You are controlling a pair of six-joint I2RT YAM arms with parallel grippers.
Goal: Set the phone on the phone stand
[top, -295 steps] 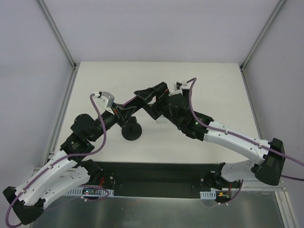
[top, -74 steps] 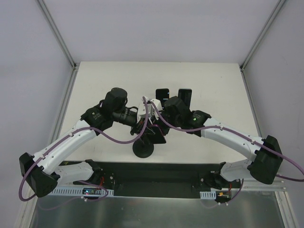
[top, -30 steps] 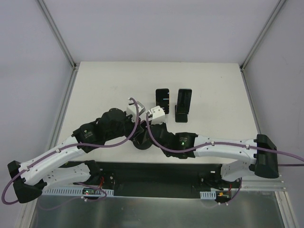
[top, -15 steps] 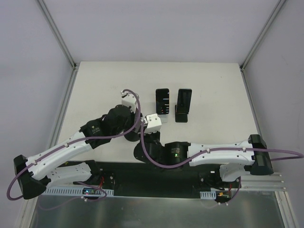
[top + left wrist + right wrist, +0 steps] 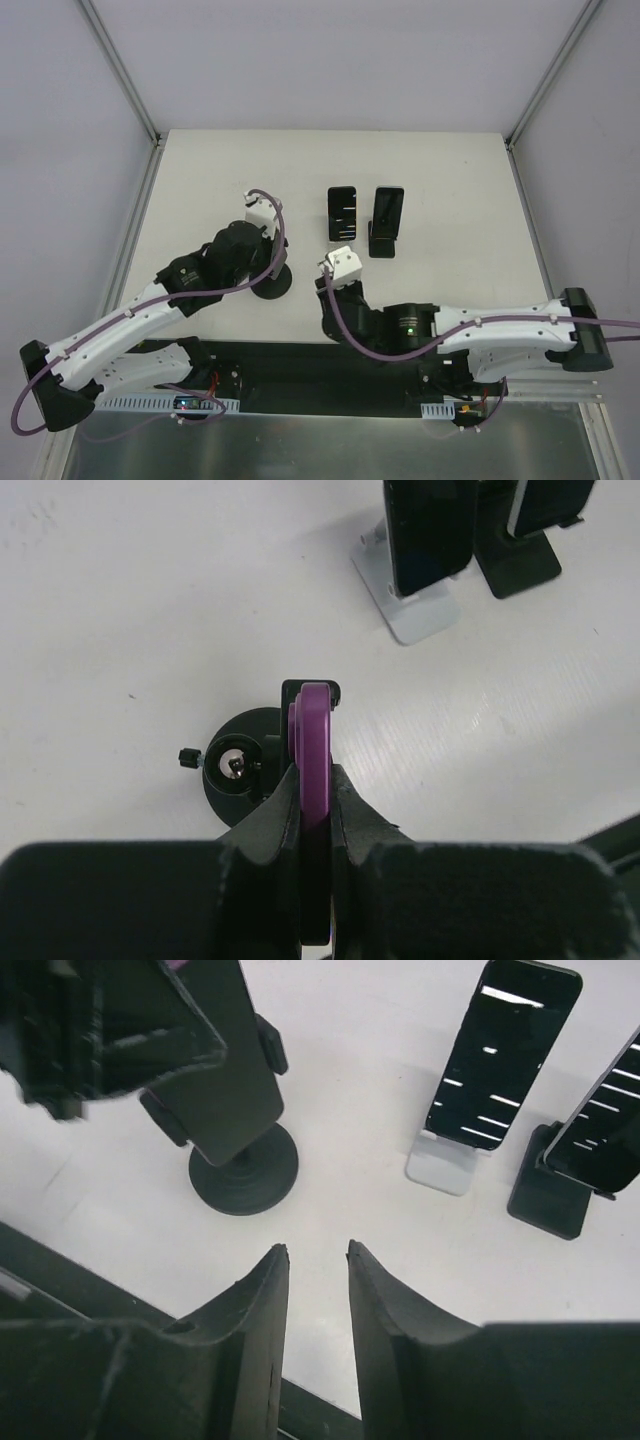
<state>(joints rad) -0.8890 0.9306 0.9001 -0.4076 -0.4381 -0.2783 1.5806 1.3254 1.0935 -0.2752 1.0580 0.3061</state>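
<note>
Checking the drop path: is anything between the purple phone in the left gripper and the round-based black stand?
Nothing visible. The left gripper, shut on the phone, has it right at the round-based stand; the open right gripper is aside, and the white stand and the other black stand sit farther back.

- No legible text, brand or number is showing in any view.
- Left phone [image 5: 503, 1055] and right phone [image 5: 600, 1120] are showing only bright streaks on their screens, nothing readable.

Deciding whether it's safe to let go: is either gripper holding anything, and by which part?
Left gripper pinches the purple-edged phone by its top end, above the round-base stand. Right gripper holds nothing.
</note>
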